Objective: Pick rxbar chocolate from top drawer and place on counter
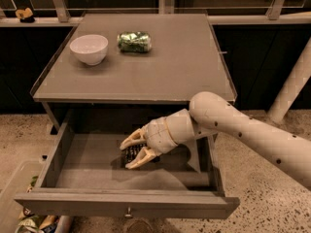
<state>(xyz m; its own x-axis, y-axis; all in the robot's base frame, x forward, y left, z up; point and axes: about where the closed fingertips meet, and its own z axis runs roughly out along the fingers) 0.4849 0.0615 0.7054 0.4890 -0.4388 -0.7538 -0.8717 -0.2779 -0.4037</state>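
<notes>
The top drawer (121, 205) stands pulled open below the counter (160, 67). My gripper (129, 153) is inside the drawer, a little above its floor, with its two pale fingers (141, 158) closed on the rxbar chocolate (132, 153), a dark flat bar seen between them. The arm reaches in from the right, over the drawer's right side. The bar seems lifted slightly off the drawer floor, its shadow lying under it.
On the counter a white bowl (89, 48) stands at the back left and a shiny green can (134, 41) lies beside it. A white post (291, 84) stands at the right. A bin with clutter (29, 220) sits on the floor at the lower left.
</notes>
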